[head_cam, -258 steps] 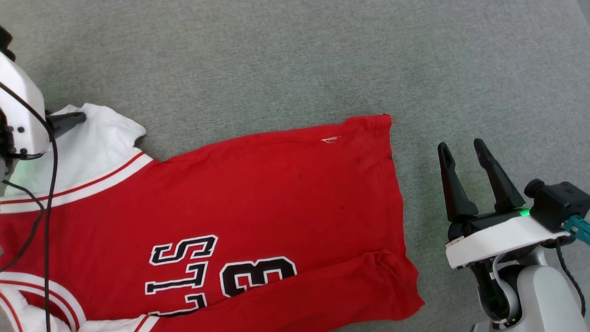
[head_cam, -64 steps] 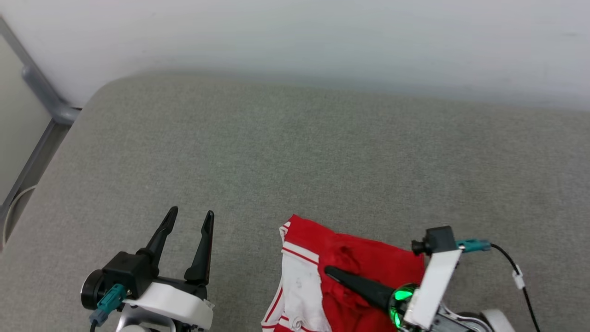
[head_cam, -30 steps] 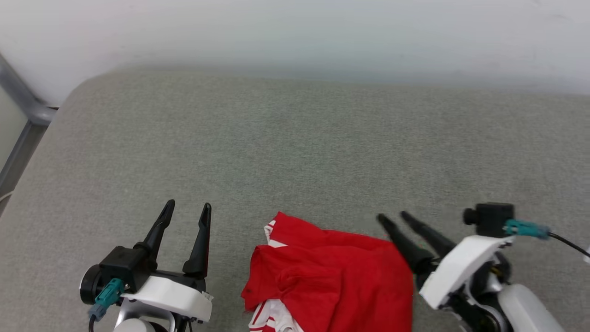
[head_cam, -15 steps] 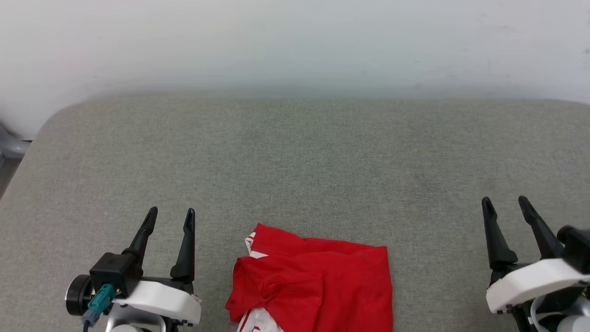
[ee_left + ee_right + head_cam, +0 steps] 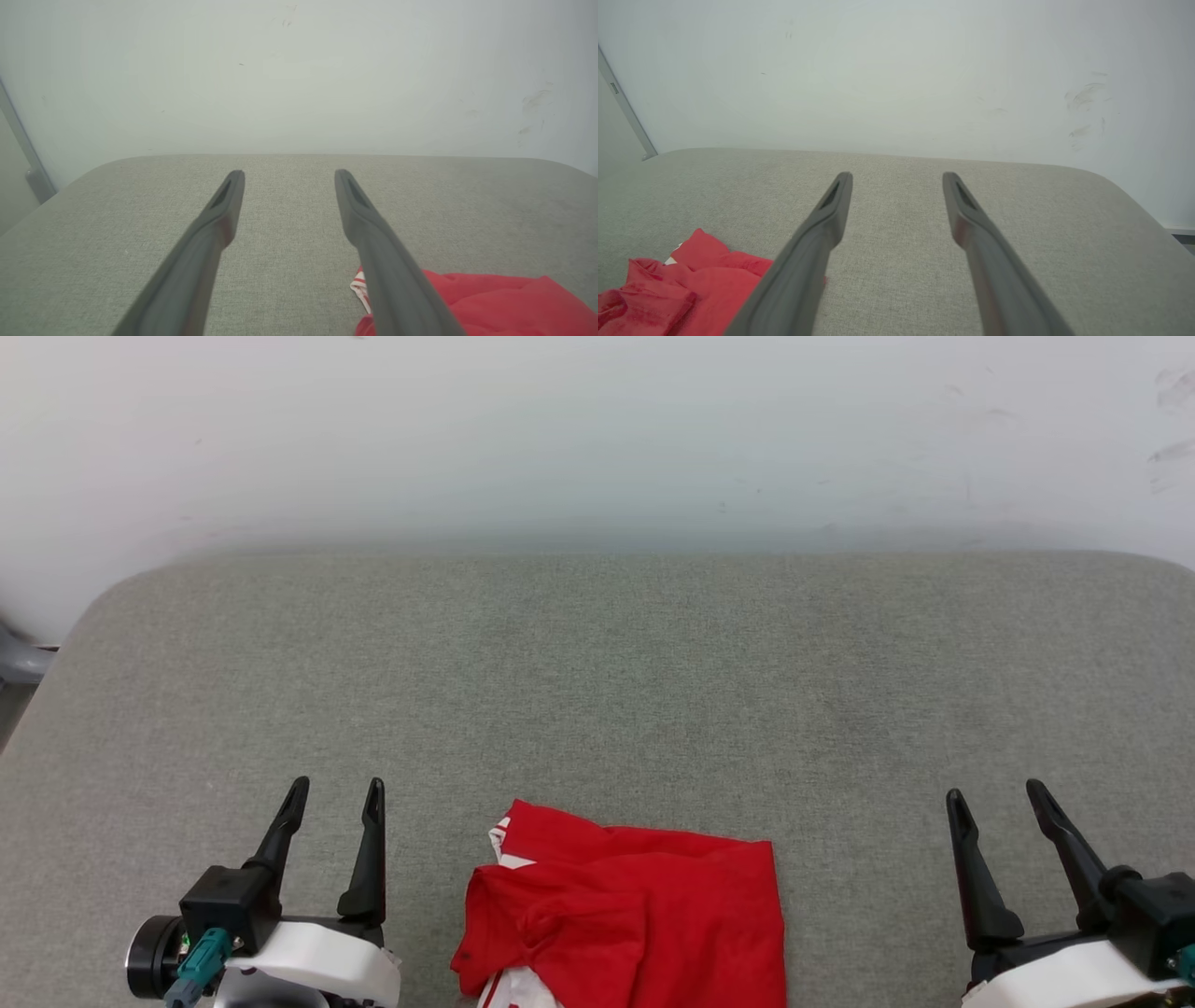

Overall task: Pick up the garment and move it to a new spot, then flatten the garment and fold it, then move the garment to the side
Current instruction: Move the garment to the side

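Note:
The garment (image 5: 635, 915), a red jersey with a bit of white striped trim showing, lies folded into a small loose bundle at the bottom middle of the head view. It also appears low right in the left wrist view as the garment (image 5: 490, 303) and low left in the right wrist view as the garment (image 5: 686, 284). My left gripper (image 5: 334, 795) stands open to its left, clear of the cloth and holding nothing. My right gripper (image 5: 997, 797) stands open well to its right, nothing between its fingers. Both wrist views show parted fingers over bare fabric: left gripper (image 5: 286, 173), right gripper (image 5: 897, 176).
The grey fabric surface (image 5: 597, 672) stretches wide to a rounded far edge against a pale wall (image 5: 597, 429). A grey metal frame (image 5: 14, 658) stands past the surface's left edge.
The right gripper let go of the garment and drew back to the right, away from it. The head camera has tilted and shifted; the folded bundle lies still and the left gripper stays open.

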Available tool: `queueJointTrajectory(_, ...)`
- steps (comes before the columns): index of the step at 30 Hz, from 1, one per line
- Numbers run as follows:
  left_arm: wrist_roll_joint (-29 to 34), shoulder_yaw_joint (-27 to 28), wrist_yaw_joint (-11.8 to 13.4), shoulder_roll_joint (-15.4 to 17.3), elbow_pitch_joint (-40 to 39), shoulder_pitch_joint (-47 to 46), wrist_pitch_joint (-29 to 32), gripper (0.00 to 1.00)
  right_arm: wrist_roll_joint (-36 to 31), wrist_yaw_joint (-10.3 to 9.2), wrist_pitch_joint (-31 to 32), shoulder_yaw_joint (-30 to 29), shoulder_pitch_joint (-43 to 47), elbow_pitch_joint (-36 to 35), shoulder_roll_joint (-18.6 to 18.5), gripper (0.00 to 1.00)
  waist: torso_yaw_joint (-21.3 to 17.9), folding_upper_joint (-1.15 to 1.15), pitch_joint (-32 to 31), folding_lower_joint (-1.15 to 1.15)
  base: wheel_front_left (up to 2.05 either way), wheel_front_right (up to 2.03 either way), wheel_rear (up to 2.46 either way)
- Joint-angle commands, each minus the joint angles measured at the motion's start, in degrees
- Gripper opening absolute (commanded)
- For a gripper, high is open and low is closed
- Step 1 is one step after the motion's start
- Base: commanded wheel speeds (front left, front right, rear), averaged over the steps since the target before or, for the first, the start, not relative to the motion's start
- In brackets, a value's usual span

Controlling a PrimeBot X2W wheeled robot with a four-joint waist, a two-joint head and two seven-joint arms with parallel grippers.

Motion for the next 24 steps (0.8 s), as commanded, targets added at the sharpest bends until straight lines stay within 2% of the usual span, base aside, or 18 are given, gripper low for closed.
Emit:
queueJointTrajectory(1, 0.39, 0.29, -0.14, -0.11, 0.12, 0.72, -0.12, 1.00, -0.12, -0.03, 0.27, 0.18, 0.76, -0.66, 0.26, 1.00, -0.09, 0.00, -0.04, 0.00, 0.00, 0.00, 0.00)
queueJointTrajectory(10, 1.16, 1.37, -1.16, -1.15, 1.47, -0.08, -0.12, 1.00, 1.84, -0.03, 2.54, -1.16, 1.16, -1.75, 0.30, 1.00, 0.08, 0.00, -0.09, 0.00, 0.00, 0.00, 0.00)
queueJointTrajectory(14, 1.53, 1.82, -1.74, -1.61, 1.50, -0.78, -0.12, 1.00, 5.87, -0.03, 5.51, -4.20, 1.25, -0.62, 0.27, 1.00, 0.75, 0.00, 0.37, 0.00, 0.00, 0.00, 0.00)
queueJointTrajectory(19, 2.03, 2.29, -2.49, -2.70, 0.81, -2.38, -0.12, 1.00, 12.55, -0.03, 13.64, -8.23, 1.05, 3.40, 0.28, 1.00, 2.80, 0.00, 1.82, 0.00, 0.00, 0.00, 0.00)
queueJointTrajectory(20, 2.03, 2.29, -2.49, -2.70, 0.81, -2.38, -0.12, 1.00, 12.55, -0.03, 13.64, -8.23, 1.05, 3.40, 0.28, 1.00, 2.80, 0.00, 1.82, 0.00, 0.00, 0.00, 0.00)
queueJointTrajectory(24, 2.28, 2.92, -2.91, -4.09, 0.54, -3.25, -0.11, 1.00, 17.58, -0.03, 23.79, -8.32, 1.61, 6.47, 0.24, 1.00, 4.82, 0.00, 3.02, 0.00, 0.00, 0.00, 0.00)
